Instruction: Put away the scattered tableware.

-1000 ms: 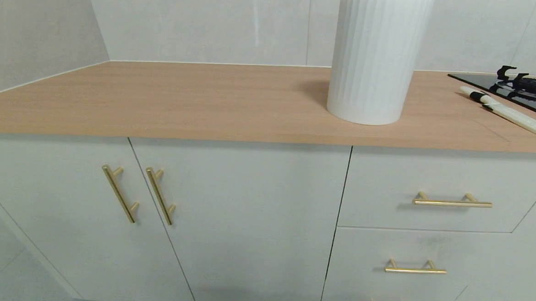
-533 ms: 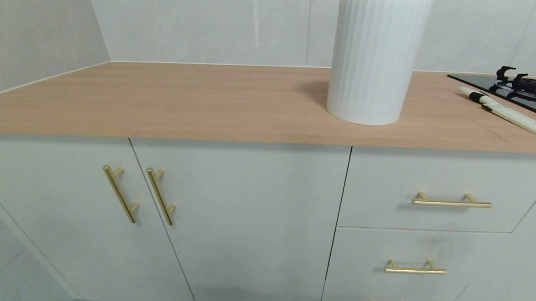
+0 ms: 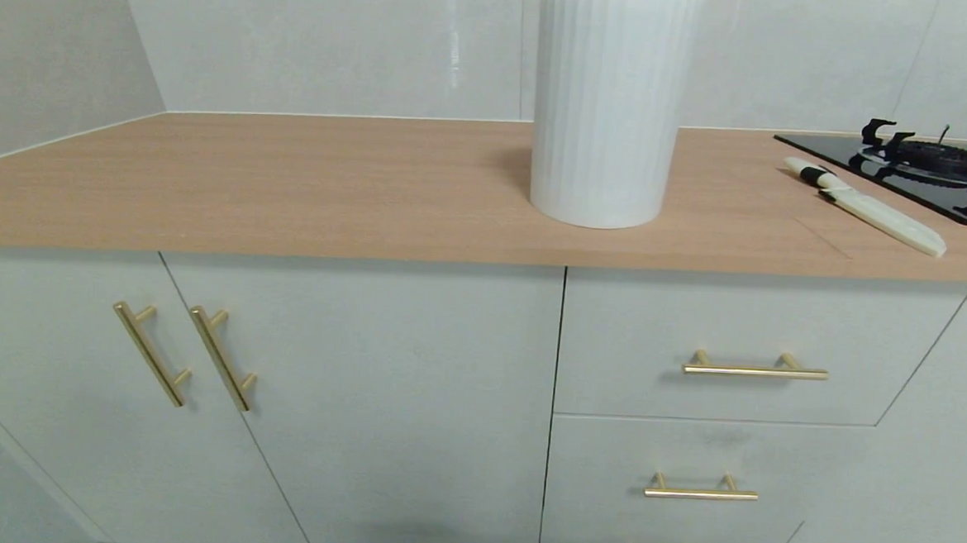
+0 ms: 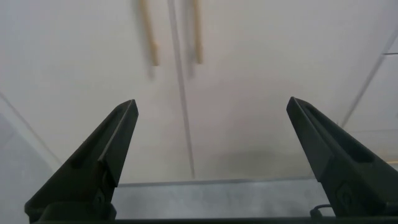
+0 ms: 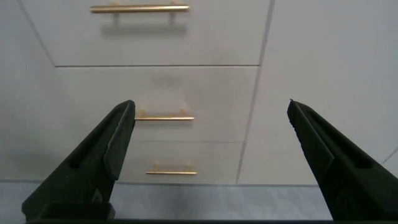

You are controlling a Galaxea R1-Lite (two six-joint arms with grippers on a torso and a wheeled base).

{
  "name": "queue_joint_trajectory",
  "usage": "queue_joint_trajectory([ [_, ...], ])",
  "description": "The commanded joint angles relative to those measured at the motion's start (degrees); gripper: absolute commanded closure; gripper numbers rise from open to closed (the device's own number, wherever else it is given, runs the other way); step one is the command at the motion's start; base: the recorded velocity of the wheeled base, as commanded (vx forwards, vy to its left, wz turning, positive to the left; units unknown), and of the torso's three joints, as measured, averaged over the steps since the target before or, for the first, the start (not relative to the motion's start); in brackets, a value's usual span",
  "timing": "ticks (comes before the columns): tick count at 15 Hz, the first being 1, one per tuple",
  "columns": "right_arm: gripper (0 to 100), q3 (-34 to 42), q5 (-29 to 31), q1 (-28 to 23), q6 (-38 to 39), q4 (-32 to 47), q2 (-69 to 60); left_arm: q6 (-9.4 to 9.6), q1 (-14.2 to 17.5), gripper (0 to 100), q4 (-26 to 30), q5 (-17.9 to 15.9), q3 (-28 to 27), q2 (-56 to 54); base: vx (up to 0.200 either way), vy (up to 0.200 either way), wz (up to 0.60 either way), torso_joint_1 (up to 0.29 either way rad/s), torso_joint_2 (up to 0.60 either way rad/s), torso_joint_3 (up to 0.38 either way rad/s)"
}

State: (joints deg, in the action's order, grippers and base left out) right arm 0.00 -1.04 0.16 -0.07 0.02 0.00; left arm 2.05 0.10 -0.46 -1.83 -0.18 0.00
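Container point(image 3: 606, 108): a tall white ribbed container, upright on the wooden counter point(image 3: 290, 179), nearer the front edge than the tiled wall.
Knife point(image 3: 863, 206): a cream knife with a dark band where handle meets blade. It lies flat on the counter to the right of the container and well apart from it, its blade angled toward the front edge (whether the handle end touches the stove I cannot tell).
Stove point(image 3: 928, 162): a black glass top with a dark burner grate, farther right of the container than the knife, toward the wall.
Doors point(image 3: 344, 397): two pale cabinet doors below and to the left of the container, both closed, their gold bar handles point(image 3: 151, 353) side by side.
Drawers point(image 3: 728, 342): three closed drawers stacked below and to the right of the container, each with a level gold bar.
Left pincer point(image 4: 210, 104): spread wide with nothing between its dark fingers point(image 4: 99, 162), low in front of the doors left of the container; the seam between the two doors runs through the gap.
Right pincer point(image 5: 210, 106): also spread wide and holding nothing, low in front of the drawers below the container, with two of the gold bars point(image 5: 165, 118) in the gap.
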Motion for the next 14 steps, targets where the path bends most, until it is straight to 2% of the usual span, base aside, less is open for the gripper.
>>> queue_joint_trajectory([
  [1,0,0.00,-0.02,0.02,-0.01,-0.02,0.09,-0.03,-0.01,0,-0.06,-0.02,0.01,0.00,0.000,0.000,0.00,0.000,0.00,0.000],
  [6,0,0.00,-0.02,0.02,-0.01,-0.02,0.09,-0.03,-0.01,0,-0.06,0.07,0.01,0.00,0.000,0.000,0.00,0.000,0.00,0.000],
  [12,0,0.00,-0.02,0.02,-0.01,-0.02,0.09,-0.03,-0.01,0,-0.06,0.07,0.01,0.00,0.200,0.000,0.00,0.003,0.00,0.000],
  [14,0,0.00,-0.02,0.02,-0.10,-0.02,0.09,-0.11,-0.01,0,-0.15,0.07,0.01,0.00,0.000,0.000,0.00,0.000,0.00,0.000],
])
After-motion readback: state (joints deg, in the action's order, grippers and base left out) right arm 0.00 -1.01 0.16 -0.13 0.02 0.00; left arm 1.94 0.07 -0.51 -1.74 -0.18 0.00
